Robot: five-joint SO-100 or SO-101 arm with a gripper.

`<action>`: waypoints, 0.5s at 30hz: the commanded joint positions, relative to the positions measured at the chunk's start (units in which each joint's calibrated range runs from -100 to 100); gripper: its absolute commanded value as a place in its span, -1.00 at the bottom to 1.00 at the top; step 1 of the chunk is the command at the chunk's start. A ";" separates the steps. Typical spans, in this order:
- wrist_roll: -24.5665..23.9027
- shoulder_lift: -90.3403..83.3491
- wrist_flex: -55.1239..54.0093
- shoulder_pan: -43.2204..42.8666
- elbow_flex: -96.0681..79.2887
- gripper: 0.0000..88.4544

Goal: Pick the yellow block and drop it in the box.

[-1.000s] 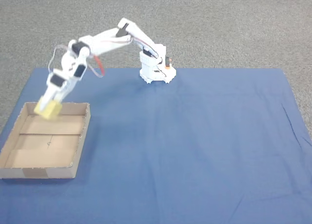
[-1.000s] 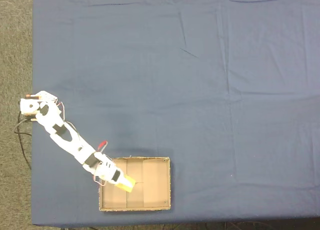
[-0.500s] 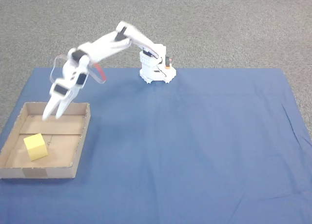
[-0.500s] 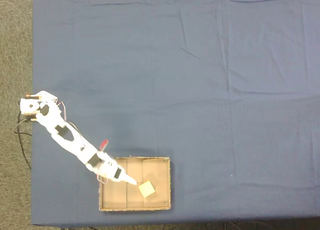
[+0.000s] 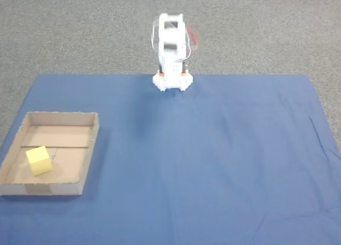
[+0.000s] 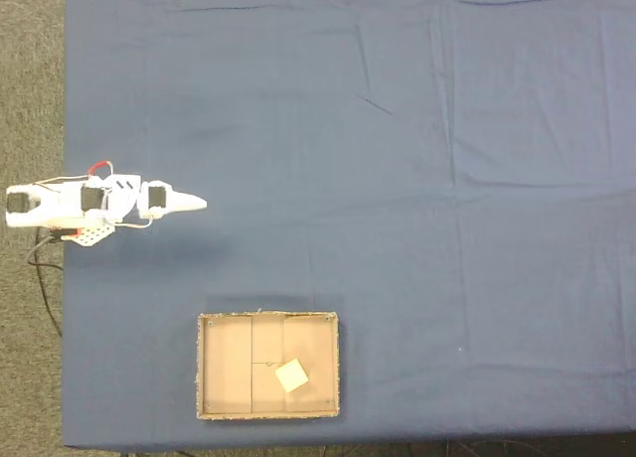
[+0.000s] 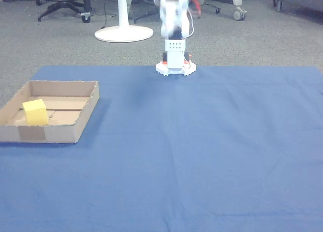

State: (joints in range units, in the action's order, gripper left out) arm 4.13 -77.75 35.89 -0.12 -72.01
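At frame left, the jaws are pressed together, empty, pulled back from the box; yellow block unmoved inside.

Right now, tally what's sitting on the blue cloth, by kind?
Yellow block: 1, lying inside the box
Cardboard box: 1
Robot arm: 1, gripper held away from the box
Total: 3

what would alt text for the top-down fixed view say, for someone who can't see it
A pale-yellow block lies inside a shallow cardboard box near the bottom edge of a blue cloth. The white robot arm is folded back at the left edge, its closed gripper pointing right, well away from the box.
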 commanded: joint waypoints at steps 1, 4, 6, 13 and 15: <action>0.24 -13.98 -0.30 -3.06 -22.74 -1.00; -1.81 -19.80 3.83 -3.53 -27.72 -1.00; -2.83 -19.80 5.74 -3.53 -27.72 -1.00; -2.93 -19.80 11.77 -5.19 -27.72 -1.00; -3.32 -19.80 11.85 -4.64 -27.72 -1.00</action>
State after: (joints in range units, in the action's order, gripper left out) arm 1.29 -97.36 47.41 -5.44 -98.84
